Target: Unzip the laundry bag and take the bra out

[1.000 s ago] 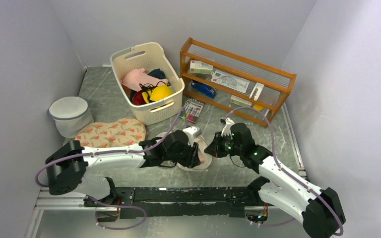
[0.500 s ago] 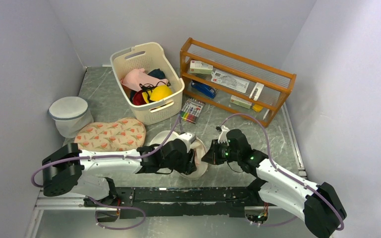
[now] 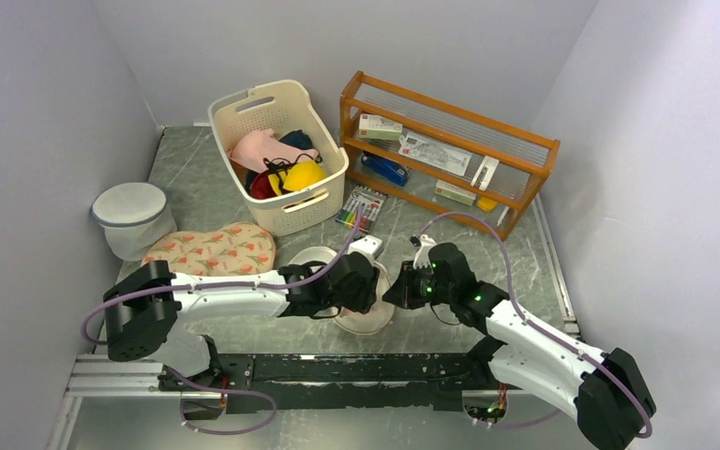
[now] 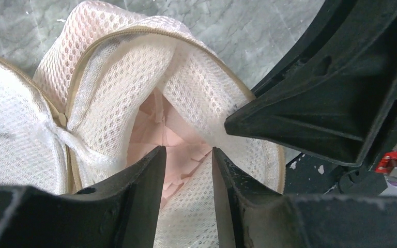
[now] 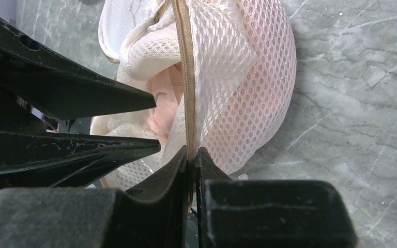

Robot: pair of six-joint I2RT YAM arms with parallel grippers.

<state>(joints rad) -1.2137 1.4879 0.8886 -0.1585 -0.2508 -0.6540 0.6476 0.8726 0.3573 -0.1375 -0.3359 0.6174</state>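
Cream mesh laundry bag (image 4: 201, 88) gapes on pink fabric (image 4: 173, 135) under the slightly parted left gripper (image 4: 187, 151); right gripper (image 5: 192, 151) pinches its zip edge (image 5: 186, 62).

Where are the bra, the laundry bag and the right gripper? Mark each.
bra (image 4: 168, 135): left wrist view, pink fabric inside the opening.
laundry bag (image 5: 248, 77): right wrist view, outer mesh wall.
right gripper (image 5: 192, 151): right wrist view, fingertips pinching zip edge.

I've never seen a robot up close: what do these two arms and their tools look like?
Both the left arm and right arm have white shells with bulky black joints, and a thin lilac cable loops along each. Small green lights glow on the right one. The left tool and right tool each end in two black tapering fingers.
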